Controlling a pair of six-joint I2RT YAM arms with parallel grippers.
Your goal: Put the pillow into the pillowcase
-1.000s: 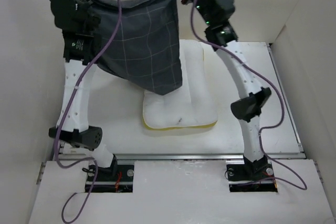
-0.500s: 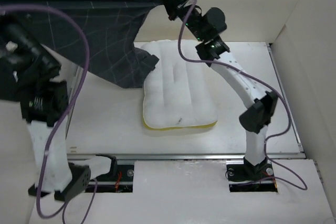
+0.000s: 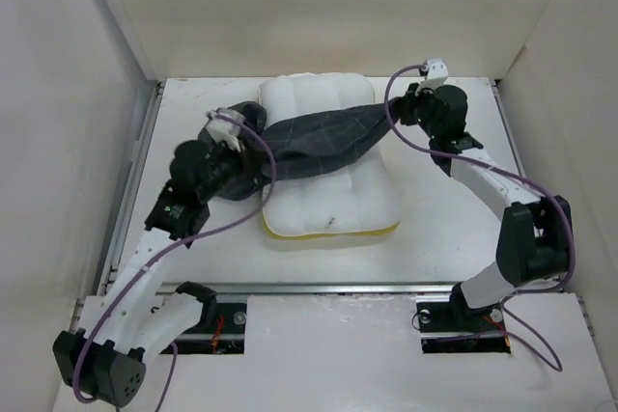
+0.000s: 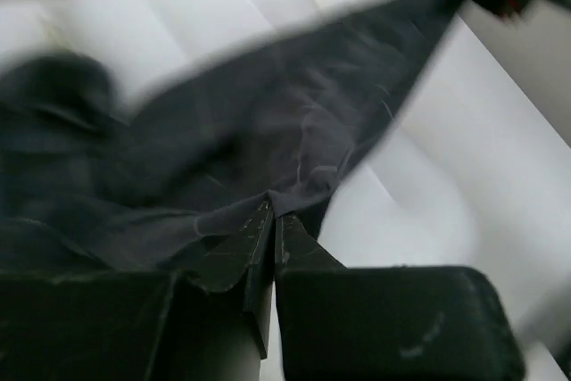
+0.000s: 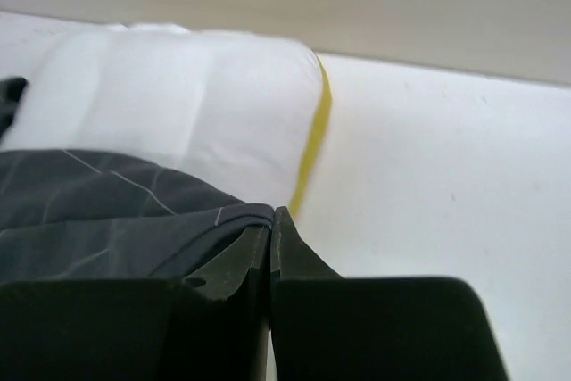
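one pillow (image 3: pixel 333 195) mid table (image 3: pixel 454 229), toward the far edge, one pillowcase (image 3: pixel 319 142) draped slantwise across its far half, two grippers, left gripper (image 4: pixel 272 220) pinched tight on the pillowcase's left end, right gripper (image 5: pixel 270 217) clamped on the right end

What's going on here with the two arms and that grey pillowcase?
Both arms are holding the pillowcase, one at each end. The left gripper is shut on its left end, and the right gripper on the end by the far right corner of the pillow. The fabric lies stretched in a band across the pillow, which rests flat on the table. The pillow is not inside the case yet.
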